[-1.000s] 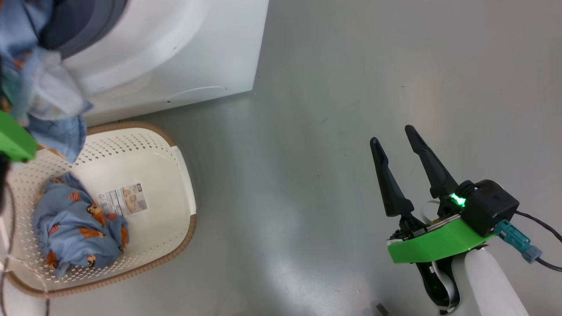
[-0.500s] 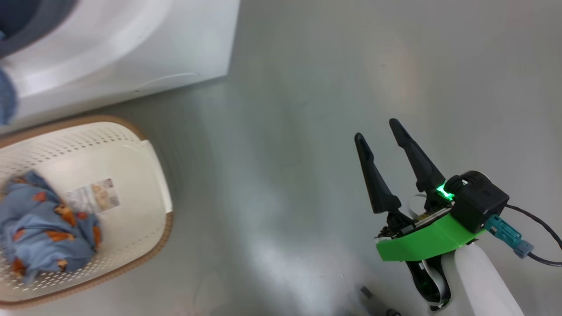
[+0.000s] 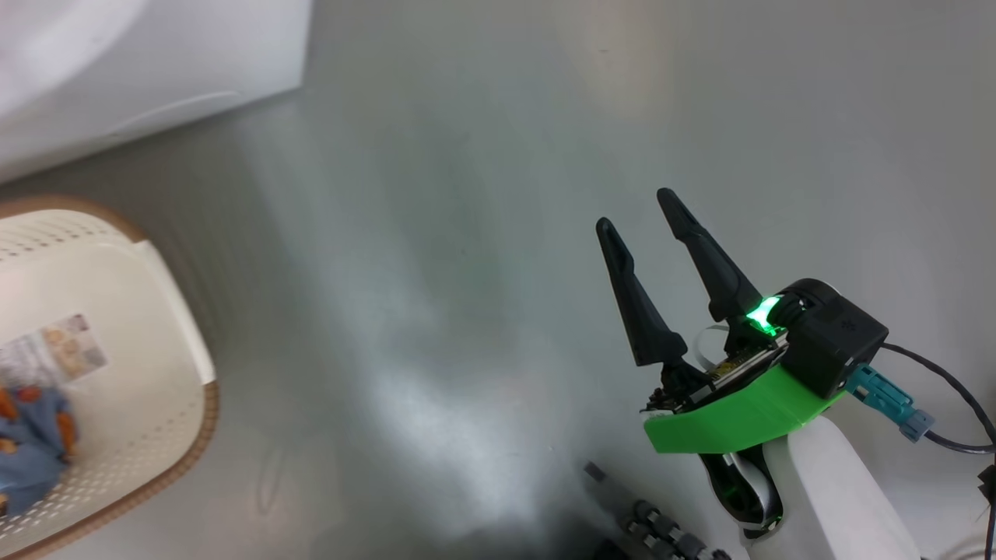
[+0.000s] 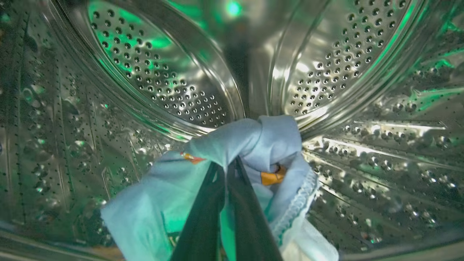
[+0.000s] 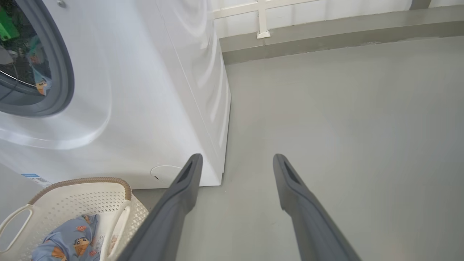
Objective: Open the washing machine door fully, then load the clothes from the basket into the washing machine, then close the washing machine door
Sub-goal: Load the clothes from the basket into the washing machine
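- The left gripper [image 4: 227,163] is pinching one blue bundle [image 4: 253,137] inside the drum [image 4: 163,83] (fingers clamped on fabric).
- The right gripper [image 3: 635,210] is hovering, spread wide.
- The other bundle [image 3: 31,459] is lying in the basket [image 3: 179,319].

The right pincer [image 3: 636,210] sits at the lower right of the head view. Its two long dark fingers [image 3: 640,319] are spread wide apart and point up and slightly left. Behind them come a green wrist collar [image 3: 731,424], a black wrist block [image 3: 836,346] lit green at its front, and the pale forearm [image 3: 844,498], which runs off the bottom edge. In the left wrist view the left pincer [image 4: 227,166] rises from the bottom centre, its fingers pressed together and pinching a fold of the clothes [image 4: 253,141].
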You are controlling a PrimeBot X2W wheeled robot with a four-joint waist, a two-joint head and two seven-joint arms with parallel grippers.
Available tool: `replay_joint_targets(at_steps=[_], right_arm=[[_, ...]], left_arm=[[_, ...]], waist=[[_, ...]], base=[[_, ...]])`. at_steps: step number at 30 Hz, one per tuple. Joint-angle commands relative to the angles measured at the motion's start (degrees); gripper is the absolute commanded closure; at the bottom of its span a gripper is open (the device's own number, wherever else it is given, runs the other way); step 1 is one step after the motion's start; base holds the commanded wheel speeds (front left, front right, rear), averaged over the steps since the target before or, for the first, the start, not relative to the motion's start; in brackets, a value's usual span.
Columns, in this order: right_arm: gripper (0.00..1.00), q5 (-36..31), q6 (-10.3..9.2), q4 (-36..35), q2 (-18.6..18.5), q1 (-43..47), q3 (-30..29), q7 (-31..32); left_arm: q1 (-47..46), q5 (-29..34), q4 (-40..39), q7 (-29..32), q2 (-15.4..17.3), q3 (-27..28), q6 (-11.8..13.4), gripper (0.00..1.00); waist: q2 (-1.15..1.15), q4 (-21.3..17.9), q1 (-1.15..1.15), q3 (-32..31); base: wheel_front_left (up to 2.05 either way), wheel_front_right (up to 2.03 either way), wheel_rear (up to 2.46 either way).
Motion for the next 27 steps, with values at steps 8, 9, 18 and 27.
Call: replay_joint_targets(at_steps=[8,9,18,27], right_arm=[[0.0,1.5,0.35,-1.6,0.0,0.3,1.6,-0.7],[0.0,1.6,0.35,-1.6,0.0,0.2,1.6,-0.7],[0.0,1.0,0.35,-1.2,0.0,0.1,1.6,-0.7],[0.0,-0.4,0.35,-0.8,0.0,0.2,1.1,-0.7]], left_arm=[[-9.5,7.5,4.8,-16.1,4.5,-1.2,0.4,1.0],[-10.3,7.9,5.6,-17.5,4.4,-1.5,0.2,1.0],[-11.7,6.5,15.7,-18.0,1.8,-3.4,-3.2,1.0],[-10.7,4.2,20.4,-17.9,-0.8,-4.0,-5.3,0.0]], waist=[[0.0,-3.2,0.0,3.7],[0.0,-3.1,0.0,3.8],[0.0,-1.6,0.0,3.7],[0.0,0.3,0.0,2.0]], base=[[0.0,0.0,0.0],[0.0,0.0,0.0],[0.0,0.0,0.0],[0.0,0.0,0.0]])
